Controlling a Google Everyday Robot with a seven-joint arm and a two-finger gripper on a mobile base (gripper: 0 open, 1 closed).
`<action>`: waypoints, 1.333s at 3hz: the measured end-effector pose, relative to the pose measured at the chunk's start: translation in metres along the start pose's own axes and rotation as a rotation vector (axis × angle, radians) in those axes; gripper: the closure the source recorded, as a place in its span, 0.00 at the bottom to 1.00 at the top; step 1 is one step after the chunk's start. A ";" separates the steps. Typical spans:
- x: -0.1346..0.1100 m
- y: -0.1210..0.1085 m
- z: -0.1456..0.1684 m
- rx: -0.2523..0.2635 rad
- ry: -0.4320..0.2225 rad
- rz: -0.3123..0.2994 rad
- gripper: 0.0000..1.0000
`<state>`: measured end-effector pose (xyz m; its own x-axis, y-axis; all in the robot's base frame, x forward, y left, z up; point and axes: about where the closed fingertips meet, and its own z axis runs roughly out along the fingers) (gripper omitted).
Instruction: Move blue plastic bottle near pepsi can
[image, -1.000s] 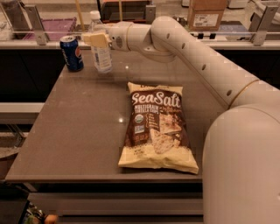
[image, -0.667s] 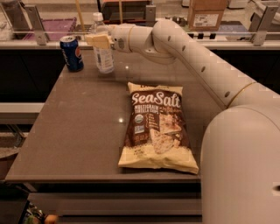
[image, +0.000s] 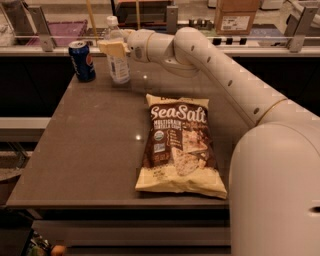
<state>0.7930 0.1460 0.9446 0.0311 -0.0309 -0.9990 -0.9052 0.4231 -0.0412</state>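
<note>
The end effector (image: 109, 48) is at the far left of the table (image: 85, 150), at about 11 o'clock from the table's middle, at the end of the white arm (image: 220, 70) that reaches in from 4 o'clock. Its cream fingers (image: 114, 49) are closed around the upper body of the bottle (image: 120, 70), just under the neck, with one finger lying across the front. The bottle is upright, white cap on top, its base down at the table surface. The can (image: 82, 61) stands upright at the bottle's 9 o'clock, near it but with a gap between them, close to the table's far left corner. A bag of sea salt chips (image: 180, 145) lies flat at the bottle's 5 o'clock, well apart from both. A cardboard box (image: 236, 15) sits on the counter beyond the table at 1 o'clock.
</note>
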 end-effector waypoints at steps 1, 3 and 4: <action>0.005 0.000 0.001 0.000 0.010 -0.002 1.00; 0.010 0.001 0.004 -0.001 0.019 -0.005 0.59; 0.009 0.001 0.004 -0.001 0.019 -0.005 0.37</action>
<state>0.7940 0.1497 0.9354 0.0281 -0.0500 -0.9984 -0.9052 0.4223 -0.0466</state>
